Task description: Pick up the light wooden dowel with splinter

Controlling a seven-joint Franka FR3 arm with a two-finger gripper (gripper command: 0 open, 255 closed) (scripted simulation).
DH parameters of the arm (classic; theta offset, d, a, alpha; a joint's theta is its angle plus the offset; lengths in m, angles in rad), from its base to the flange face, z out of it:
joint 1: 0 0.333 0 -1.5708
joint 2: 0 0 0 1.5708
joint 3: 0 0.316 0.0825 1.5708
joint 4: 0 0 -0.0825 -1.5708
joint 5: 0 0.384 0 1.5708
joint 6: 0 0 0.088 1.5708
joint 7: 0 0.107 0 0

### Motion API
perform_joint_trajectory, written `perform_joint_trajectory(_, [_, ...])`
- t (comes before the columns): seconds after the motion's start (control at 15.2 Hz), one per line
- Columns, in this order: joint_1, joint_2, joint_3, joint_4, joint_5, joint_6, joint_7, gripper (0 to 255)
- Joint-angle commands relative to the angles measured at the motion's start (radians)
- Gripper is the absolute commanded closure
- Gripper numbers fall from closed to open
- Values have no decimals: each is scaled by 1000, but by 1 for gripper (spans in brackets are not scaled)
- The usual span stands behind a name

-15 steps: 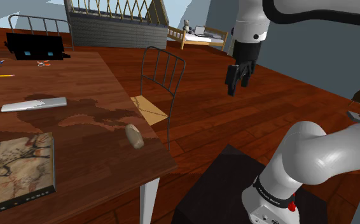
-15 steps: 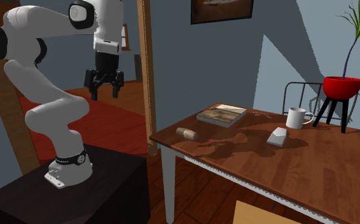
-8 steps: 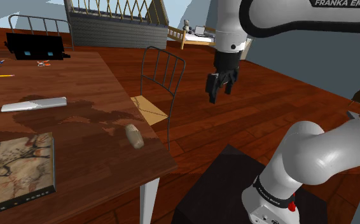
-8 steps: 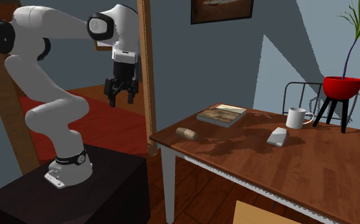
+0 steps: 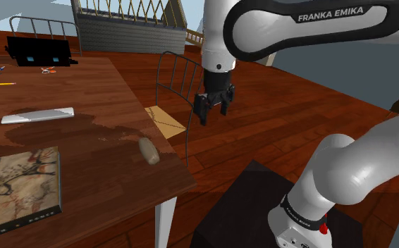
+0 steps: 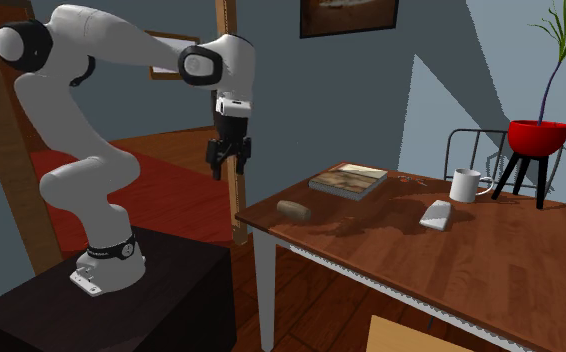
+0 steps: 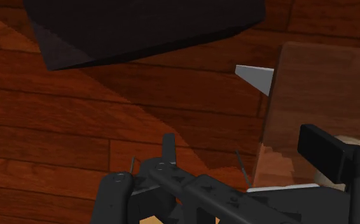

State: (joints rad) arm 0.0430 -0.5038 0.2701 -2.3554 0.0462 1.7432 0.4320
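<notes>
The dowel (image 5: 149, 150) is a short, light brown stub lying near the corner of the brown table (image 5: 106, 176); in the second exterior view the dowel (image 6: 293, 210) sits at the table's near left end. My gripper (image 5: 212, 113) hangs open and empty in the air beside the chair's back, off the table edge, to the right of and higher than the dowel. The second exterior view shows the gripper (image 6: 228, 165) up and to the left of the dowel. In the wrist view a pale bit of the dowel (image 7: 352, 140) peeks past one black finger (image 7: 325, 151).
A metal-framed chair (image 5: 180, 77) with a tan seat stands against the table edge, off to the side of my gripper. On the table lie a book (image 5: 18, 187), a grey flat device (image 5: 37, 115), a white mug (image 6: 464, 185) and a red plant pot (image 6: 538, 135). The dark stand (image 5: 261, 211) is below.
The arm has swung to the shoulder view's left and downward, from above the open floor toward the chair by the table edge. The fingers stayed open. The dowel has not moved.
</notes>
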Motion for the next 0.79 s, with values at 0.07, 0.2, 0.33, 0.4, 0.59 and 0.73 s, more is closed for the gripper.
perform_joint_trajectory(0.07, [-1, 105, 48, 37, 2, 75, 69, 0])
perform_joint_trajectory(0.2, [-2, 176, 76, 71, -5, 116, 114, 0])
perform_joint_trajectory(0.33, [-3, 249, 102, 110, -19, 153, 160, 0])
perform_joint_trajectory(0.4, [-4, 287, 115, 131, -29, 170, 184, 0])
perform_joint_trajectory(0.59, [-1, 404, 146, 204, -67, 213, 258, 0])
perform_joint_trajectory(0.73, [5, 484, 162, 259, -100, 235, 308, 0])
